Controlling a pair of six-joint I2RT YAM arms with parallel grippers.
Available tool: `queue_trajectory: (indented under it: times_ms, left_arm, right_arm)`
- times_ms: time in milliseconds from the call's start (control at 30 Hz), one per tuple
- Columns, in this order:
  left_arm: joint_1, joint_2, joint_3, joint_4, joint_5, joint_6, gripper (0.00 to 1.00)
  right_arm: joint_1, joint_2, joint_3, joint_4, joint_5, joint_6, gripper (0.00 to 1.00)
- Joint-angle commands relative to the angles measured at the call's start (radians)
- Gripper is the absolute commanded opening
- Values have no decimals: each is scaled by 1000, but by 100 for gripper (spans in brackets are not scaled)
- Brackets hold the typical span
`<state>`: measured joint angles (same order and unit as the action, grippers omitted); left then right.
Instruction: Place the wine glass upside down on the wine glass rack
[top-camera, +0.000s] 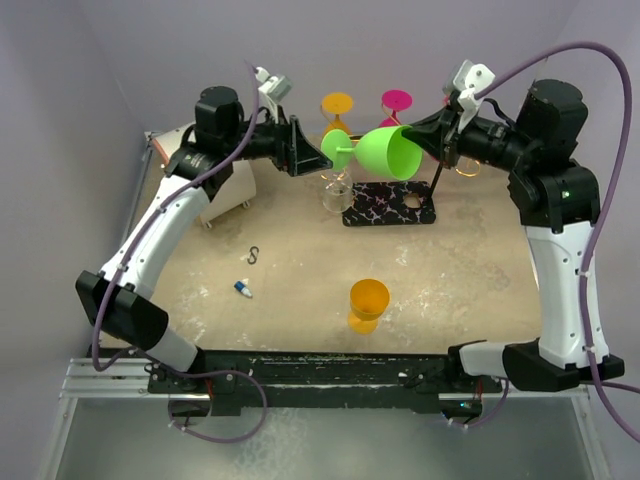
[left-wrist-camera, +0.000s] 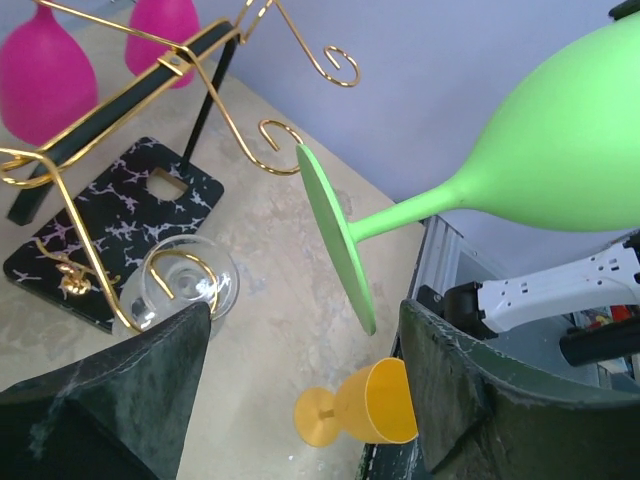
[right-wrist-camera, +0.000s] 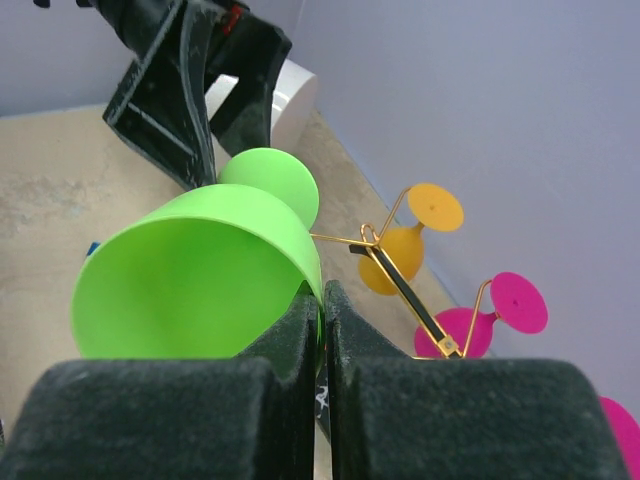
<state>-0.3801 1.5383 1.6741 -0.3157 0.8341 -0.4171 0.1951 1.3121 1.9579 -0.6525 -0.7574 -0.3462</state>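
Observation:
A green wine glass (top-camera: 385, 150) lies on its side in the air above the rack, foot toward the left. My right gripper (top-camera: 432, 140) is shut on its rim, one finger inside the bowl and one outside (right-wrist-camera: 323, 300). My left gripper (top-camera: 318, 150) is open; the glass's foot (left-wrist-camera: 335, 235) hangs just ahead of its two fingers (left-wrist-camera: 110, 400), not touching them. The wine glass rack has a gold wire frame (left-wrist-camera: 200, 90) with curled ends on a black marbled base (top-camera: 390, 203). An orange glass (top-camera: 337, 105) and two pink glasses (top-camera: 396, 100) hang upside down on it.
A clear glass (top-camera: 337, 195) stands at the base's left end. An orange glass (top-camera: 368, 303) stands upright on the table in front. A white cylinder (top-camera: 225, 190) stands at the left. A small S-hook (top-camera: 254, 255) and a blue-white bit (top-camera: 243, 289) lie left of centre.

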Motion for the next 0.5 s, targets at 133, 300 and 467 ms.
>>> queue_trajectory:
  times_ms: [133, 300, 467]
  left_arm:
    - [-36, 42, 62, 92, 24, -78, 53]
    - [-40, 46, 59, 115, 37, -96, 41]
    - [-40, 49, 64, 121, 43, -104, 35]
  right_arm:
    - [-2, -14, -5, 60, 13, 19, 0]
    - [-2, -16, -11, 49, 24, -3, 0]
    - [-2, -12, -15, 44, 32, -19, 0]
